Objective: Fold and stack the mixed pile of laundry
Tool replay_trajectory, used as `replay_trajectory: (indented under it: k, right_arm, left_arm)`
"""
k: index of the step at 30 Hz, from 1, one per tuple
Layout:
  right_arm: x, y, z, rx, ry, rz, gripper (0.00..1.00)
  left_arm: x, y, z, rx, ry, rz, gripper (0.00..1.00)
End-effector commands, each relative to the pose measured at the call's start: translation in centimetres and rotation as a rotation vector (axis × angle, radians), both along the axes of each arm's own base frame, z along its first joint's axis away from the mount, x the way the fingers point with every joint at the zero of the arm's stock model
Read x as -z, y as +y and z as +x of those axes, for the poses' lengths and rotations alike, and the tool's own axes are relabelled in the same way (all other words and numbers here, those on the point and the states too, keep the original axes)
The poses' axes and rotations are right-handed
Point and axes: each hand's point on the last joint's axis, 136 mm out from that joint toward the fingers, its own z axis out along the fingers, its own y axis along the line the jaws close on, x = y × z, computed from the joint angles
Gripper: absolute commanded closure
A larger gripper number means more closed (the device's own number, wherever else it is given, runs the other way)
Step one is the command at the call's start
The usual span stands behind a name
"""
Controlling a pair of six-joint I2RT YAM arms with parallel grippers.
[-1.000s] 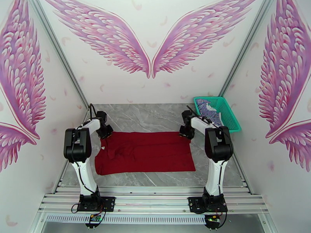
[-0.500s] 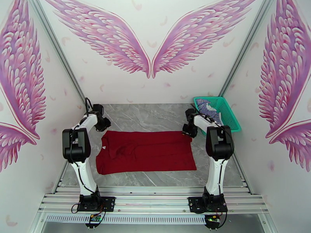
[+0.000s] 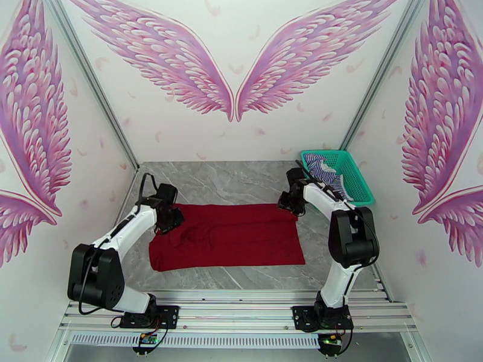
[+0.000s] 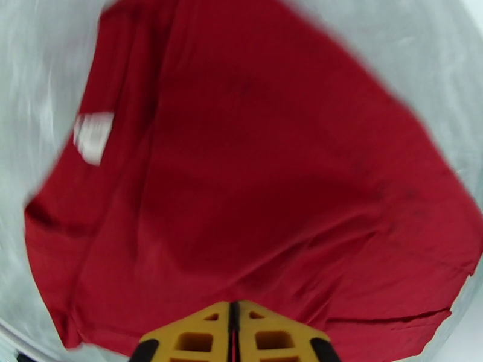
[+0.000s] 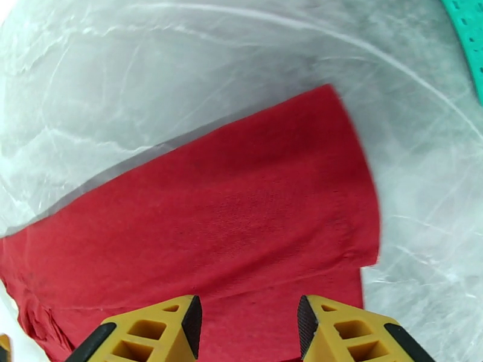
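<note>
Folding the plain dark red cloth T-shirt point(image 3: 241, 236): left gripper point(image 4: 234, 305) closed, right gripper point(image 5: 247, 310) half-wide above its corner; I'd pinch both edges evenly

The top camera sits high behind the arm bases, tilted down and forward over the whole desk point(image 3: 241, 176) — the red shirt point(image 3: 235, 236) lies mid-frame, small and distant. The left wrist camera hangs close above the red shirt's collar end, facing down past the left pincer point(image 4: 233, 321) at the frame's bottom edge; its picture is blurred. The right wrist camera looks down past the right pincer point(image 5: 247, 327) at the red shirt's far right corner — nearer still. All three views share the red shirt and the grey desk around it.
</note>
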Motion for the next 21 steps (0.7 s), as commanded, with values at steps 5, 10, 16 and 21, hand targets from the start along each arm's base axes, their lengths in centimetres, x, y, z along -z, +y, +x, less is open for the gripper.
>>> replay_trajectory:
  k: [5,10,16,21]
  right_arm:
    - [0.9,2.3,1.5,-0.057,-0.004,0.033,0.51]
    - [0.7,2.5,1.9,-0.06,-0.006,0.033,0.51]
    - [0.4,1.4,1.9,-0.07,-0.001,-0.035,0.51]
    - [1.7,0.2,2.0,-0.068,0.047,-0.09,0.55]
  left_arm:
    - [3.9,0.9,-0.5,-0.114,0.04,0.032,0.98]
    - [7.3,1.9,3.6,-0.134,0.07,0.065,1.0]
    - [8.7,2.1,12.1,-0.173,0.028,0.002,1.0]
    - [8.2,2.3,21.1,-0.216,-0.072,-0.104,1.0]
